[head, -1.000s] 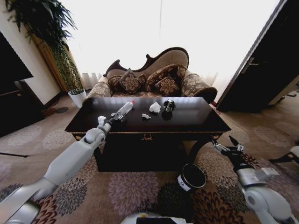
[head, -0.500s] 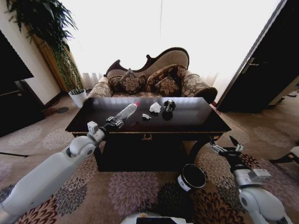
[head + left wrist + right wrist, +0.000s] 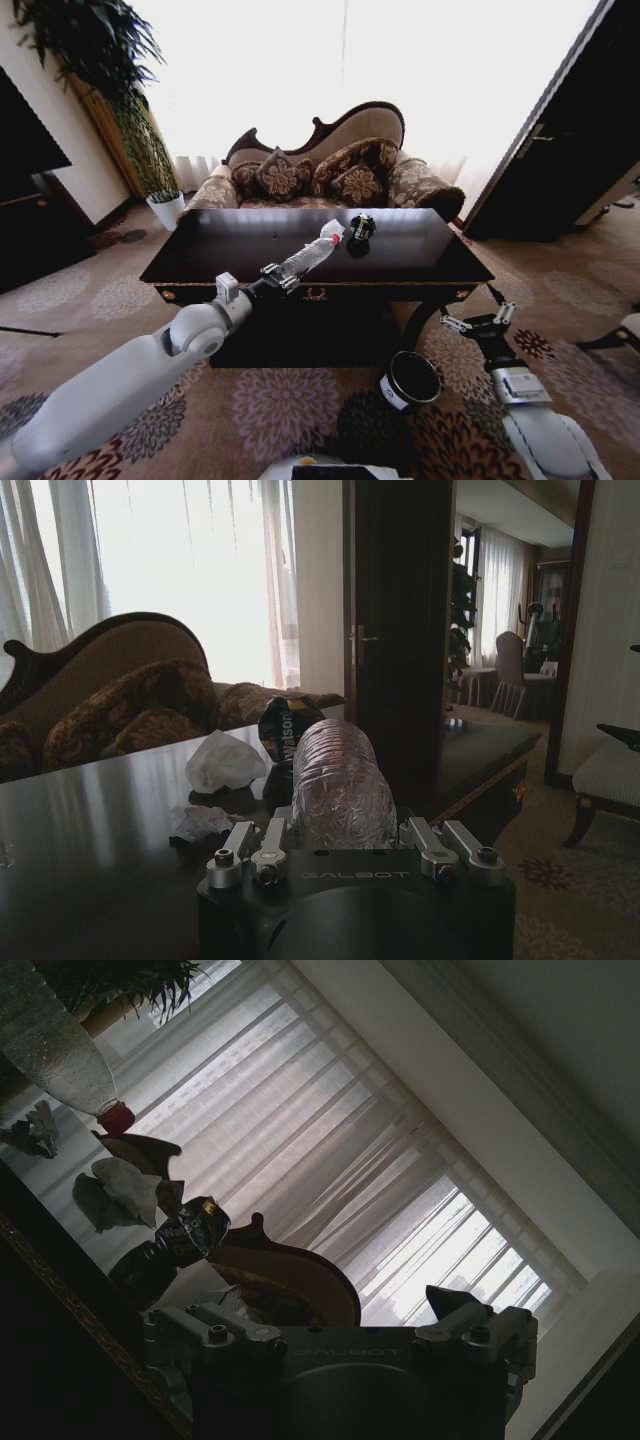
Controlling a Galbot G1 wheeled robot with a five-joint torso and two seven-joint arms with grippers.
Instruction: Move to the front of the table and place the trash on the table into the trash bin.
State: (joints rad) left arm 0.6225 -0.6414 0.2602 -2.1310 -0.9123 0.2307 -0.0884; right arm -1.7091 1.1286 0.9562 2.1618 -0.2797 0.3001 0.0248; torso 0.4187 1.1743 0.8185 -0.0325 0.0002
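Note:
My left gripper (image 3: pixel 282 276) is shut on a clear plastic bottle (image 3: pixel 312 254) with a red cap, held tilted above the front edge of the black table (image 3: pixel 230 245). In the left wrist view the bottle (image 3: pixel 340 785) stands between the fingers, and behind it a white tissue wad (image 3: pixel 222 762), a small white scrap (image 3: pixel 200 822) and a black lump (image 3: pixel 288 730) lie on the tabletop. The head view shows the wad (image 3: pixel 333 229) and the lump (image 3: pixel 360 232) near the table's middle. The trash bin (image 3: pixel 410 380) stands on the carpet before the table's right leg. My right gripper (image 3: pixel 478 319) hangs open just right of and above the bin.
A patterned sofa (image 3: pixel 320 165) stands behind the table. A potted plant in a white pot (image 3: pixel 166 208) is at the back left, a dark door (image 3: pixel 560 150) at the right. Flowered carpet (image 3: pixel 270 400) lies open in front of the table.
My left gripper has carried the bottle to the right and toward the table's front edge. The right gripper has shifted slightly up and left.

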